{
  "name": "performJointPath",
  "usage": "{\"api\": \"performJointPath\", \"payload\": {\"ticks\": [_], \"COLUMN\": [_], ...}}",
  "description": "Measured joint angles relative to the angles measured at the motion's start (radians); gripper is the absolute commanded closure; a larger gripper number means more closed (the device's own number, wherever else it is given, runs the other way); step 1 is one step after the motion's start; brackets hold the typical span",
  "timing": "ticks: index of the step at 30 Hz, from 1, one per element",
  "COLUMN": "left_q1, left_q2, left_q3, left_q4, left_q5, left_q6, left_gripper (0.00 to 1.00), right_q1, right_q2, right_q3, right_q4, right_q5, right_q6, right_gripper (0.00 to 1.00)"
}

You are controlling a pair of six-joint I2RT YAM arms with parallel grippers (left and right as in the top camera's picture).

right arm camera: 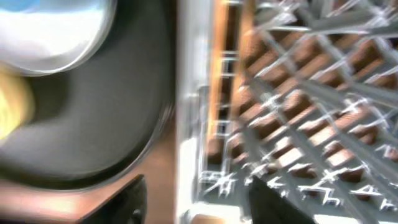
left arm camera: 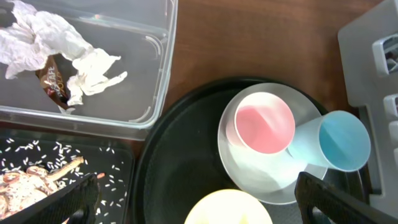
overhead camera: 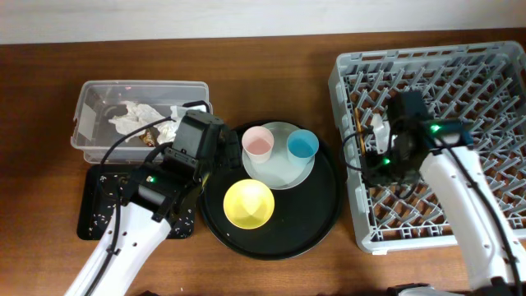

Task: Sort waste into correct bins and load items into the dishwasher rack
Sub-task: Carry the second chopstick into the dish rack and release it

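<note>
Left arm (overhead camera: 123,242) was white-shelled, black joints, green LED (overhead camera: 150,178), looping black cable (overhead camera: 123,141). Right arm (overhead camera: 468,205) matched. Left gripper (left arm camera: 199,202) fingers (left arm camera: 68,202) were black.

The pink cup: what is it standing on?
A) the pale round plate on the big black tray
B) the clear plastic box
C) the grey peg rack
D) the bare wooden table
A: in the overhead view the pink cup stands on the pale plate, next to the light-blue cup, and the plate itself lies on the round black tray.
</note>
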Motion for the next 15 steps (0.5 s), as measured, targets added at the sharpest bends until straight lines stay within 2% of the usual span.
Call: {"api": "performJointPath", "payload": {"ticks": [4, 8, 15], "left_q1": [0.000, 0.000, 0.000], "left_q2": [0.000, 0.000, 0.000], "left_q3": [0.000, 0.000, 0.000], "left_q4": [0.000, 0.001, 0.001], "left_q5": [0.000, 0.000, 0.000], "left_q6": [0.000, 0.000, 0.000], "left_gripper": [0.01, 0.01, 0.01], "right_q1": [0.002, 0.034, 0.085], "right_q2": [0.000, 0.000, 0.000], "right_q3": [0.070, 0.069, 0.069], "right_q4": [-0.057, -0.072, -0.066], "right_q5": [-0.295, -0.468, -0.535], "right_q6": [0.002, 0.005, 0.005], "right_gripper": [0.28, 0.26, 0.24]}}
